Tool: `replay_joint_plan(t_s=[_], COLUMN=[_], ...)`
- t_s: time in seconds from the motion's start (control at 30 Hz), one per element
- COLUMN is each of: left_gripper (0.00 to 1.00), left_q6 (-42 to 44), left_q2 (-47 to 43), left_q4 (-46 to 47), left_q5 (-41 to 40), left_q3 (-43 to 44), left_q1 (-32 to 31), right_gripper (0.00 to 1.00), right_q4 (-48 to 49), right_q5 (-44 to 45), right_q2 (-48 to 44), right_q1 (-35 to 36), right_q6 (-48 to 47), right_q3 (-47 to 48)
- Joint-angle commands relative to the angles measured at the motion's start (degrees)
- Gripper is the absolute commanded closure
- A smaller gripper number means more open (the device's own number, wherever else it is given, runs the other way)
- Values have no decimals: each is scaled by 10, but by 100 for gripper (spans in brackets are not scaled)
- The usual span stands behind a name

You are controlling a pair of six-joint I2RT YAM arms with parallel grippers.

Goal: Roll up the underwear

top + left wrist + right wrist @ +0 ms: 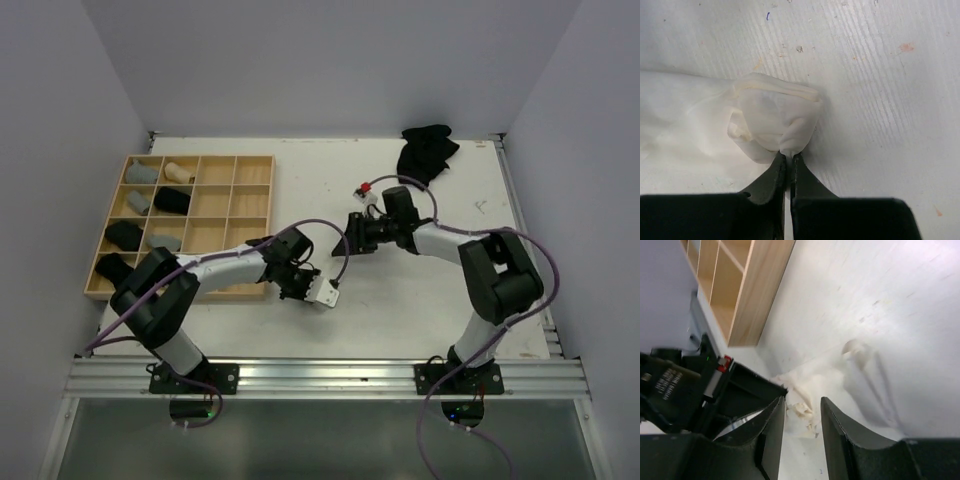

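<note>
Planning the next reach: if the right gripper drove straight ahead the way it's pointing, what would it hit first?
Most likely the white underwear, crumpled on the table just ahead of the open right gripper and pinched by the left gripper; depth is unclear.

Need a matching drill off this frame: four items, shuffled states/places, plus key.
Items
1. left end effector
2. right end effector
3. black underwear pile
4. wooden tray

States/places
a. far edge of the table, right side
b. shut on the white underwear
c. jaws apart, nothing gripped
d. left side of the table, some cells filled

Pairs: 1-b, 2-c, 3-a, 4-d
</note>
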Motion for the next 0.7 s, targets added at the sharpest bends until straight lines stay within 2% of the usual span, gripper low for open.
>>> replay_joint_plan(t_s=[0.0, 0.1, 0.23, 0.37, 0.5, 0.67], left_gripper=[100, 100, 100, 100, 100, 100], left_q6=[-40, -63, -71, -79, -83, -125], left_q2=[59, 105, 212, 308, 418, 469], left_q4=[-159, -217, -315, -410, -479, -490], left_q5=[10, 56, 113, 137, 154, 153], left_q3=[27, 85, 191, 298, 408, 454], left_q1=[0, 19, 35, 50, 71, 86], right_gripper=[60, 60, 61, 61, 61, 61], right_q4=[-49, -97, -91, -130, -181, -219], right_q5=[109, 146, 206, 228, 262, 348], right_q2=[-96, -173, -325, -440, -495, -461], right_q1=[-25, -27, -26, -20, 25, 151], right_q6=[-31, -55, -44, -48, -75, -128], right_q3=[22, 0, -77, -128, -146, -129])
